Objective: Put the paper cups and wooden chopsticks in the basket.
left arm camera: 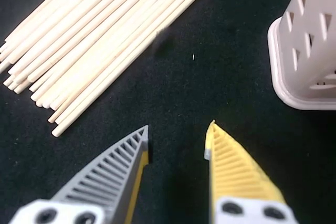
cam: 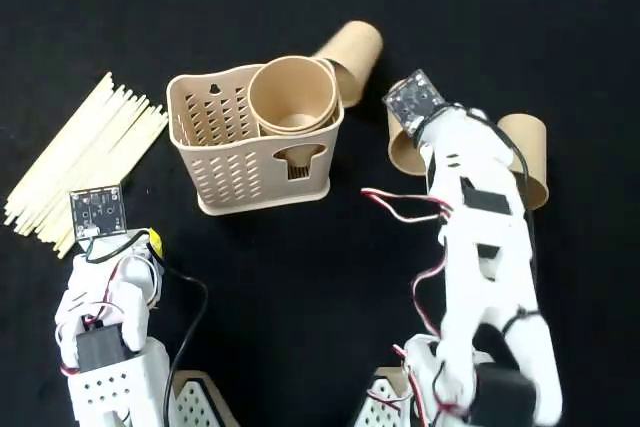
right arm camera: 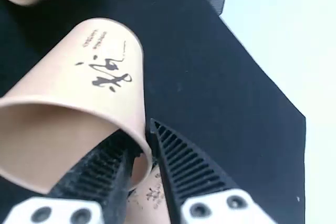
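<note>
A beige slotted basket (cam: 255, 162) stands mid-table with stacked paper cups (cam: 292, 95) inside it. Another cup (cam: 352, 50) lies on its side behind the basket. In the right wrist view my right gripper (right arm camera: 143, 140) is shut on the rim of a lying paper cup (right arm camera: 73, 114), one black finger inside the mouth and one outside. A further cup (cam: 530, 152) lies right of that arm. Wooden chopsticks (cam: 85, 157) (left arm camera: 100, 35) lie in a loose bundle at the left. My left gripper (left arm camera: 178, 127) is open over bare cloth just short of the chopstick ends.
Black cloth covers the table (cam: 300, 277). The basket's corner (left arm camera: 310, 51) stands close beside the left gripper. A pale floor (right arm camera: 283, 35) lies beyond the table edge in the right wrist view. Red and black cables (cam: 400, 207) hang off the right arm.
</note>
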Robot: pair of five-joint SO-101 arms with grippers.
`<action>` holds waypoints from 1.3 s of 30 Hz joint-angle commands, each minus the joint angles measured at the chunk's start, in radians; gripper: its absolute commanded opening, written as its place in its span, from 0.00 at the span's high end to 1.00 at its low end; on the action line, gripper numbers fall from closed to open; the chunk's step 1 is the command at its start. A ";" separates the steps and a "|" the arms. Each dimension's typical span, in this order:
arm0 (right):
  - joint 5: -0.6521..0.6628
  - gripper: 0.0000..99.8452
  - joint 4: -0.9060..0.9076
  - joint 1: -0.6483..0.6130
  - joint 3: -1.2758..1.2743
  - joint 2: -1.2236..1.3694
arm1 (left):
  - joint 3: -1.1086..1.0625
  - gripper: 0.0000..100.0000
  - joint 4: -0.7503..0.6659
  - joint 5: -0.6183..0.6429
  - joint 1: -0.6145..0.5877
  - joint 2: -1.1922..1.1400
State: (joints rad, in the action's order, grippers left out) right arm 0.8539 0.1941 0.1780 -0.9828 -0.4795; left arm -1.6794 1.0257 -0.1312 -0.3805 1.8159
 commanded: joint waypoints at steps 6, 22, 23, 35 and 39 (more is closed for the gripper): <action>-0.106 0.99 0.451 -0.011 0.171 -0.303 | -0.019 0.82 -0.020 -0.005 -0.002 0.008; -0.410 0.99 1.049 -0.018 0.788 -0.430 | -0.019 0.82 -0.018 -0.005 -0.002 0.008; -0.437 0.99 1.065 -0.025 0.831 -0.430 | -0.019 0.82 -0.018 -0.005 -0.002 0.008; -0.600 0.99 1.387 -0.414 1.293 -0.193 | -0.019 0.82 -0.017 -0.005 -0.004 0.008; -0.635 0.99 1.450 -0.482 1.426 -0.047 | -0.019 0.82 -0.017 -0.005 -0.007 0.008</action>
State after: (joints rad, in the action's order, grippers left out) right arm 0.2417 1.6103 -0.2593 0.3291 -0.6191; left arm -1.6794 1.0257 -0.1312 -0.3805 1.8159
